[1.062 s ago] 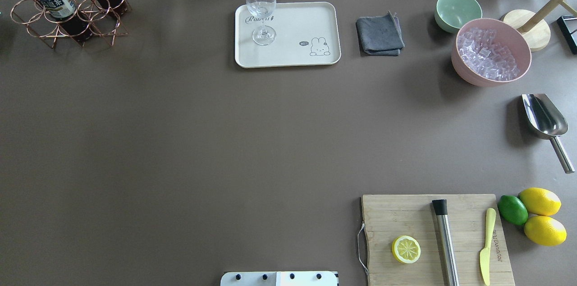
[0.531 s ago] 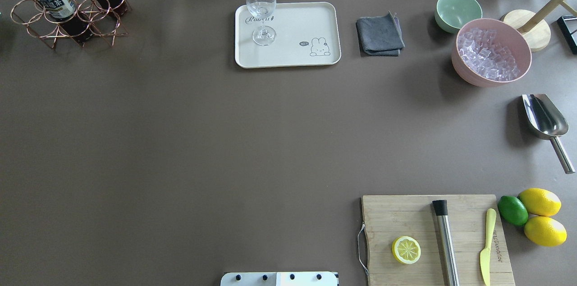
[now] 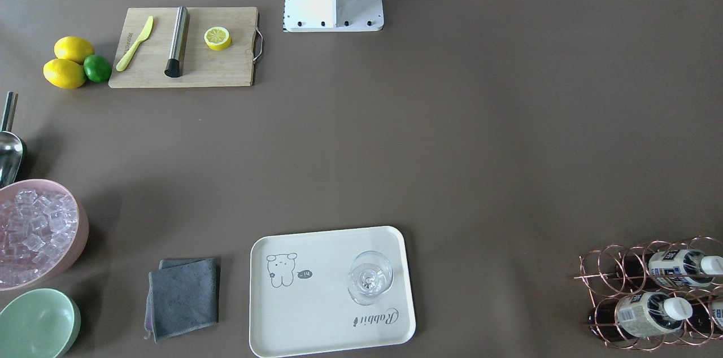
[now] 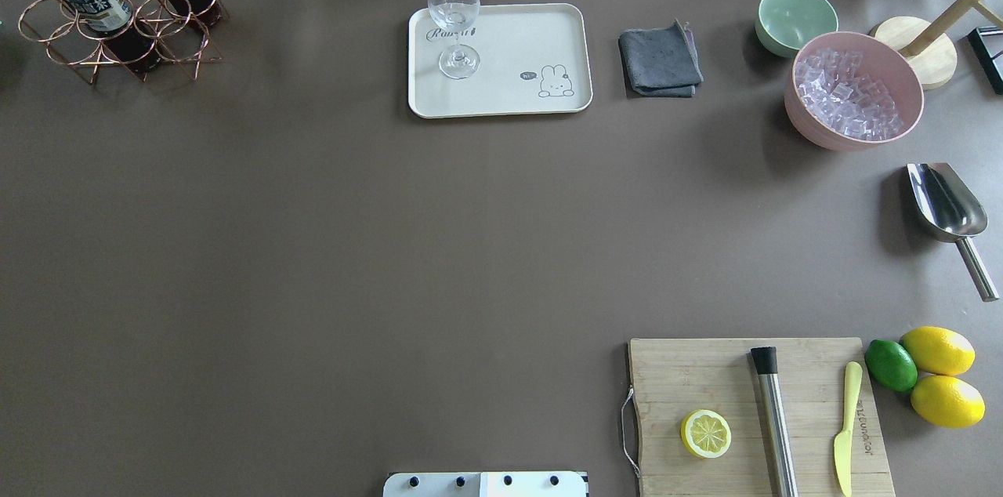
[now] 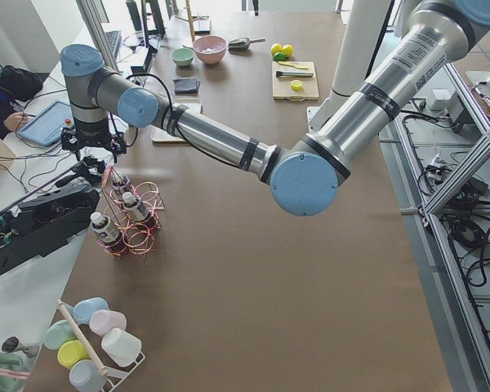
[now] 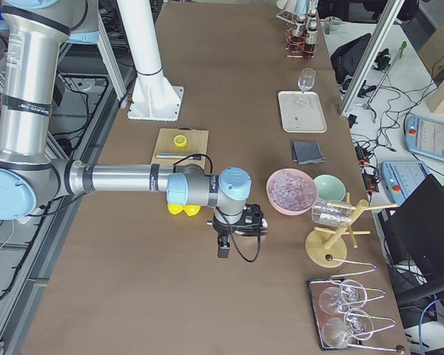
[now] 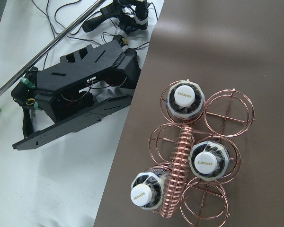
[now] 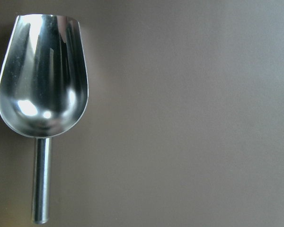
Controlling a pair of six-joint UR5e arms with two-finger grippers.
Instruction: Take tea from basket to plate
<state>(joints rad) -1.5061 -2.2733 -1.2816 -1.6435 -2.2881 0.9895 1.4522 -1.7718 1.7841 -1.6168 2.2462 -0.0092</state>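
The left gripper (image 5: 94,147) hangs just over the basket (image 7: 179,158); its opening cannot be told, and it holds nothing visible. Three tea bottles (image 7: 206,161) stand upright in that copper wire rack, long axes vertical and white caps pointing up. They fill three of its six ring cells in a zigzag. The basket is well apart from the plate (image 4: 541,27), which carries one wine glass (image 4: 454,11). The right gripper (image 6: 233,231), its opening equally unclear, hovers above one steel scoop (image 8: 42,80).

L gripper (image 5: 94,151), R gripper (image 6: 224,248): open/shut unclear; 3rd tea (image 3: 716,313) cut by edge
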